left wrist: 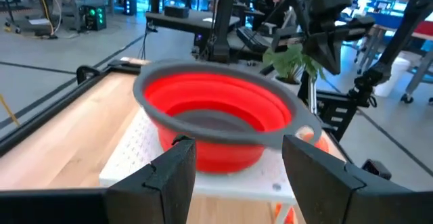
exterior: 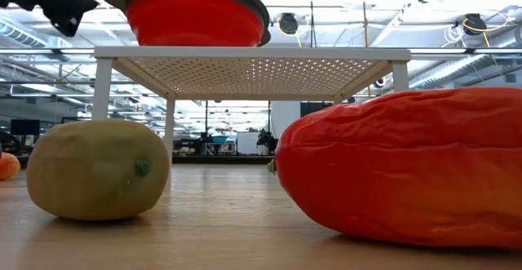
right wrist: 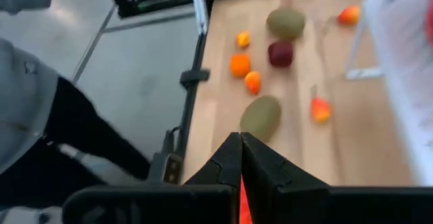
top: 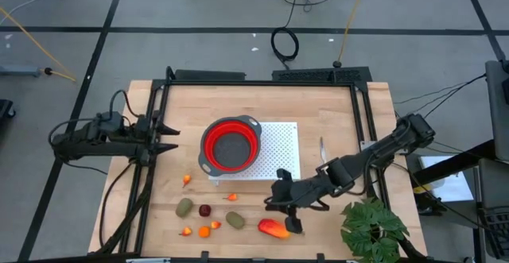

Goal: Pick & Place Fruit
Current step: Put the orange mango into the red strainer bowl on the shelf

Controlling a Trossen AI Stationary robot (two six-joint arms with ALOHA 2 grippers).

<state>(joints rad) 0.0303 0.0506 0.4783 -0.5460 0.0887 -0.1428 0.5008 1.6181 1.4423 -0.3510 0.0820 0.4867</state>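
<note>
Wooden table (top: 334, 120): mango (top: 273, 229) lies lengthwise left-right, under right pincer (top: 288, 215).

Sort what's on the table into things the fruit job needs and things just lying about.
Job:
mango-like fruit, under the right gripper
two olive ovals
dark red ball
small orange bits
red colander on the white rack, probably the target

Lying about:
green plant
left gripper, waiting, open
</note>
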